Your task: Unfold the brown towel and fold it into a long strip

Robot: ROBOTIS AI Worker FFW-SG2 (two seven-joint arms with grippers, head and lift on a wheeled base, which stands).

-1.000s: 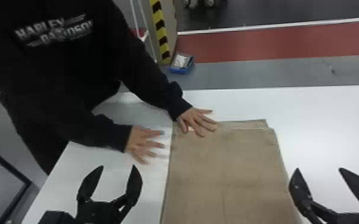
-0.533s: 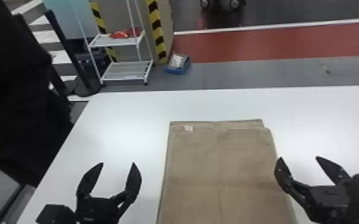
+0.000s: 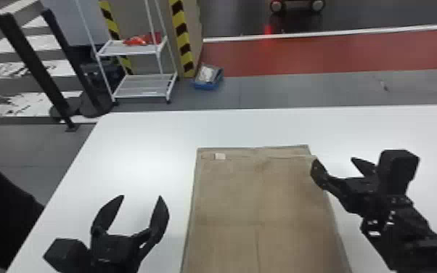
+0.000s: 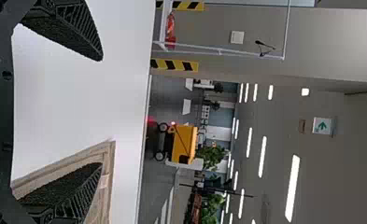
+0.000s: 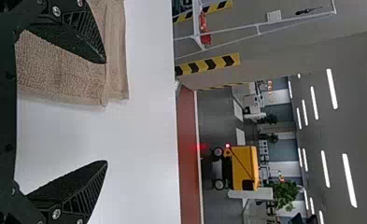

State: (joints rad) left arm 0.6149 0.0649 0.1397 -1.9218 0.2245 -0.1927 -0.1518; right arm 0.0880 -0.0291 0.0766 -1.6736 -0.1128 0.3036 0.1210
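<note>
Right hand closing in on the towel's far corner

The right hand (image 3: 334,160) is moving forward and inward, and is now hovering by the far right corner of the brown towel (image 3: 228,196). Its fingers are standing apart, with one of them over or just beside the towel's edge and the other out past it, above the white counter (image 3: 145,145). That is probably setting up the first grab, most likely at a loose upper layer, so the unfolding seems to be only beginning. Catching every layer at once could be a risk here.

The towel is lying flat in a folded rectangle in the middle of the counter, its layers showing along the far edge near a small pale tag (image 3: 220,156). The left hand (image 3: 141,196) is waiting over the counter to the towel's left, fingers spread and holding nothing.

A second ago a person's hands were pressing at the far left of the towel and the counter beside it; now they are no longer touching either, leaving the robot room to work.
</note>
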